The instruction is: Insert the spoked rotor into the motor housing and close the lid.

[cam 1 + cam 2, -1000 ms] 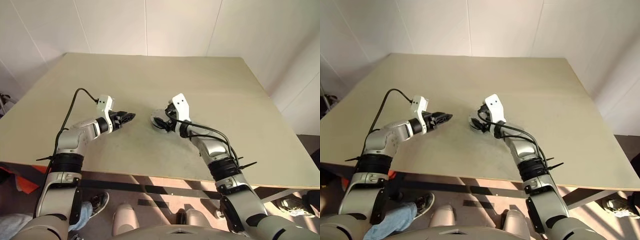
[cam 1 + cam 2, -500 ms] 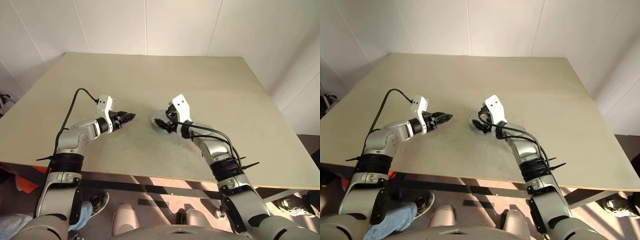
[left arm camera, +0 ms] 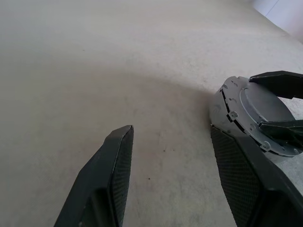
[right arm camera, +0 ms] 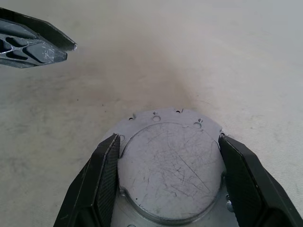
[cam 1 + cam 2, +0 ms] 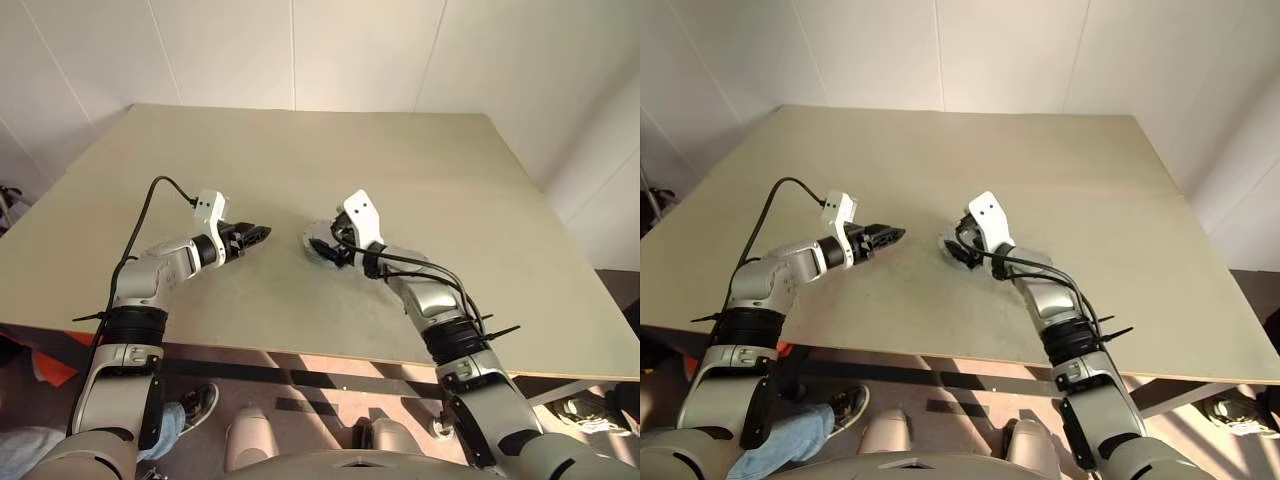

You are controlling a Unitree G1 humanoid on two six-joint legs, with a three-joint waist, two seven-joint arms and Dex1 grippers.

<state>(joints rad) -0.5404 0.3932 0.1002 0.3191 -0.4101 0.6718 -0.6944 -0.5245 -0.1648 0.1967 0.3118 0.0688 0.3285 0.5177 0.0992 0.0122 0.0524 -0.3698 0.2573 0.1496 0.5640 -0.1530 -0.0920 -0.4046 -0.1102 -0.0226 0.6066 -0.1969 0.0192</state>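
Right wrist view shows the right gripper (image 4: 165, 175) with its two black fingers (image 4: 105, 175) spread wide on either side of a round silver metal assembly, the motor housing (image 4: 171, 166), whose flat scratched face with small holes round its edge is turned up toward the camera; the pads sit just beside the rim, and whether they press on it I cannot tell. The housing rests on the pale beige counter (image 5: 420, 170), near its middle, between the two arms. Whether that flat top plate is the lid already seated, and whether the spoked rotor is inside, cannot be read from here. The left gripper (image 5: 256, 235) hangs near the housing on its other side, fingers apart and pinching nothing. To do this step well, I judge the right fingers should close evenly across the full width of the rim, keeping the part level, while the left stays near to steady or press the top flat.
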